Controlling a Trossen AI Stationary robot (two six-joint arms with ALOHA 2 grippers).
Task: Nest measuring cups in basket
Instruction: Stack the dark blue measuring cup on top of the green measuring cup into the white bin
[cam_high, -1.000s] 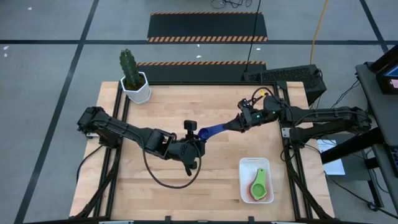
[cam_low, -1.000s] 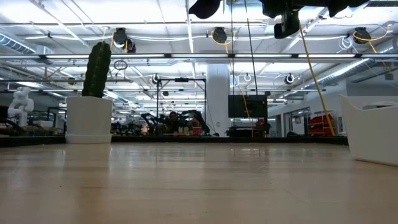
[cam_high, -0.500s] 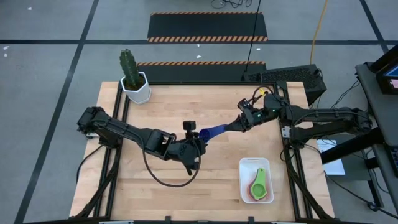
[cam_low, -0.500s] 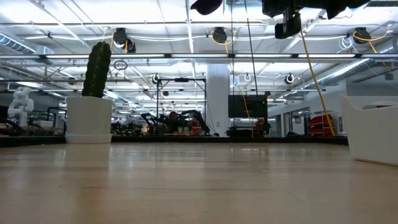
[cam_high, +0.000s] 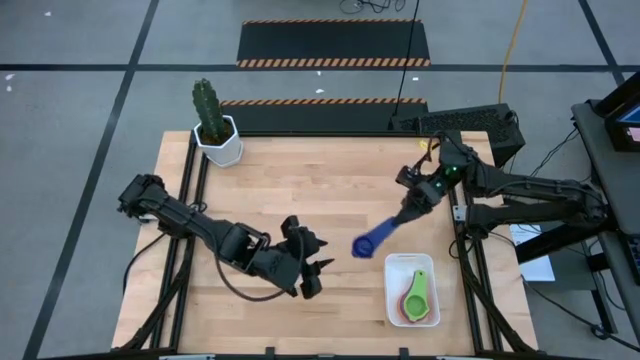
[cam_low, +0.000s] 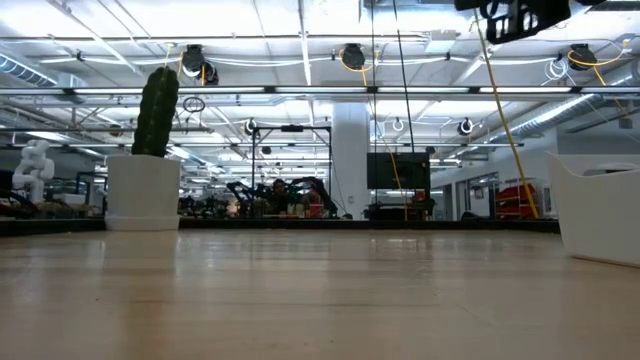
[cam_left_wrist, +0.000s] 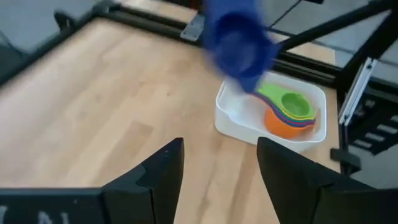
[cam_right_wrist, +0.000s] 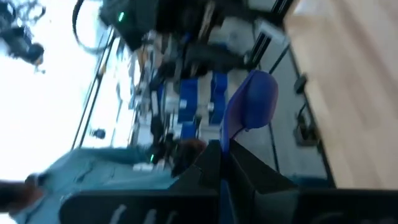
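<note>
Item: my right claw (cam_high: 402, 219), right of centre in the high view, above the desk (cam_high: 300, 190). Fingers pinched tight on the flat handle of the dark blue measuring cup (cam_high: 366, 245). The cup hangs out from the fingertips toward the lower left of that frame, bowl end lowest, clear of the wood and just up-left of the basket (cam_high: 390, 300).

Same cup in the right wrist view: blue bowl (cam_right_wrist: 254, 101) standing out past my two dark fingers, which meet on its handle.

Same cup in the left wrist view: a blurred blue shape (cam_left_wrist: 238, 42) at top centre, in front of the basket (cam_left_wrist: 239, 121).

Item: basket, white and shallow, lower right of the high view, resting on the desk near its right edge. Holds nested measuring cups (cam_high: 414, 298): green on top with its handle pointing toward the frame's top, orange and red rims showing under it. The left wrist view shows the stack (cam_left_wrist: 290, 113) at the basket's right end, orange lowest, green uppermost, thin yellow and other layers between.

Item: my left claw (cam_high: 318, 265), lower centre of the high view, high over the desk. Fingers spread wide, nothing between them; in the left wrist view only bare wood shows in the gap.

Item: cactus in a white pot (cam_high: 217, 135), upper left corner of the desk; also at left in the low view (cam_low: 143, 185).
</note>
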